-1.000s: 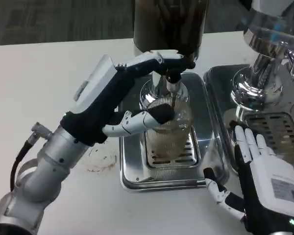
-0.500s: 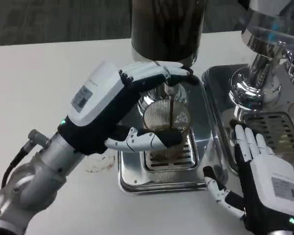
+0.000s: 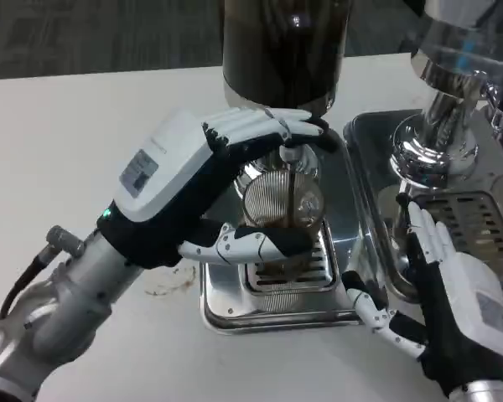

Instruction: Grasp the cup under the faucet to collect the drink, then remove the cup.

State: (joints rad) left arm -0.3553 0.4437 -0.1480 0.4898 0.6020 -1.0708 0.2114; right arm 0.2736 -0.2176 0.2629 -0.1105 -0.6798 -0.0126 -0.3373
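Since a second ago the left hand (image 3: 203, 180) has lowered its wrist toward the desk's (image 3: 75, 134) near edge and the dark drink has begun running; it holds the faucet's lever above the ribbed cup (image 3: 282, 209), which sits on the drip tray (image 3: 272, 306) under the faucet (image 3: 292, 155) at the desk's far edge; the right hand (image 3: 444, 293) moves open toward the cup, fingers spread, near the front edge; collecting seems under way; next, likely draw the cup out level.
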